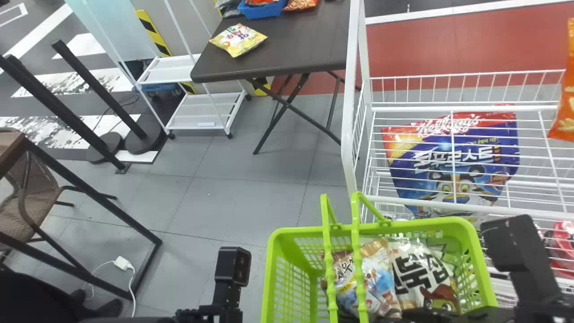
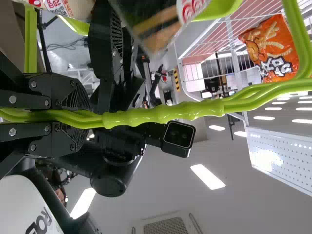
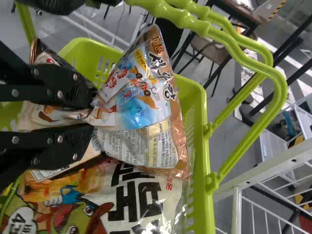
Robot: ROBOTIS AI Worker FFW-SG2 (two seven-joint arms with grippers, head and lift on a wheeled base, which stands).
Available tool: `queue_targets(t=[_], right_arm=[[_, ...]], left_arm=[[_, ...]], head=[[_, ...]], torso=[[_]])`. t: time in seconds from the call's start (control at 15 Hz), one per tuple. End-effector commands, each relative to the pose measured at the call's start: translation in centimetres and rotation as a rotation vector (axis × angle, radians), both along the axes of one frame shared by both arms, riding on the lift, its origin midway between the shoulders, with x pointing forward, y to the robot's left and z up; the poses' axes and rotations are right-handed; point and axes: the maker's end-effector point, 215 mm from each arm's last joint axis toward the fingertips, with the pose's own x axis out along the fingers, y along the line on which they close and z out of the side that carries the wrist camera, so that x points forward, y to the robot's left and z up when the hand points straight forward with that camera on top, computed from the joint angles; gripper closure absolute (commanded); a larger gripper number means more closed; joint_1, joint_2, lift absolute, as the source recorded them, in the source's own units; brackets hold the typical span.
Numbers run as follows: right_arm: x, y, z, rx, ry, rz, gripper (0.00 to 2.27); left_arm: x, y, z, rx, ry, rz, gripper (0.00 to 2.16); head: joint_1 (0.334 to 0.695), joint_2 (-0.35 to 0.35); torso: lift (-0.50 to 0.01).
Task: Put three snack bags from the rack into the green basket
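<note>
At least two snack bags, a tan-and-blue bag (image 1: 376, 280) and a white bag (image 1: 419, 268), lie in the green basket (image 1: 426, 222) in your head view, between your left gripper (image 1: 226, 296) and right gripper (image 1: 415, 314). In your left wrist view, the left gripper's (image 2: 90, 117) jaws clamp the basket handles (image 2: 165, 113). In your right wrist view, the right gripper's (image 3: 92, 116) jaws are letting go of the tan-and-blue bag.

"Green plastic basket (image 1: 284, 231)?"
"One."
"Printed plastic snack bags (image 1: 410, 269) inside?"
"At least two."
"White wire rack (image 1: 349, 116), right?"
"One big blue-and-red bag (image 1: 430, 172), one orange bag (image 1: 566, 107)."
"Far brown table (image 1: 305, 49)?"
"One yellow pillow-shaped bag (image 1: 239, 40)."
</note>
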Motion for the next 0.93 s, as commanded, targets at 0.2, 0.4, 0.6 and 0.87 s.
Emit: queue_targets(t=[0.2, 0.4, 0.6, 0.87], right_arm=[[3.6, -7.1, 5.0, 0.022, -0.124, -0.165, 0.03], [9.1, -13.1, 7.4, 0.006, -0.341, -0.366, 0.03], [13.6, -18.2, 7.4, -0.021, -0.624, -0.543, 0.05], [14.4, -23.1, 4.5, -0.047, -0.811, -0.721, 0.06]], left_arm=[[0.0, 0.3, 0.1, -0.005, 0.001, 0.002, 2.15], [0.0, 0.3, 0.0, -0.006, 0.003, 0.004, 2.15], [0.1, 0.3, 0.1, -0.007, 0.0, 0.004, 2.15], [0.0, 0.4, 0.0, -0.007, 0.007, 0.012, 2.15]], head=[[0.695, 0.297], [0.695, 0.168], [0.695, -0.03], [0.695, -0.16]], torso=[[0.0], [0.0], [0.0], [0.0]])
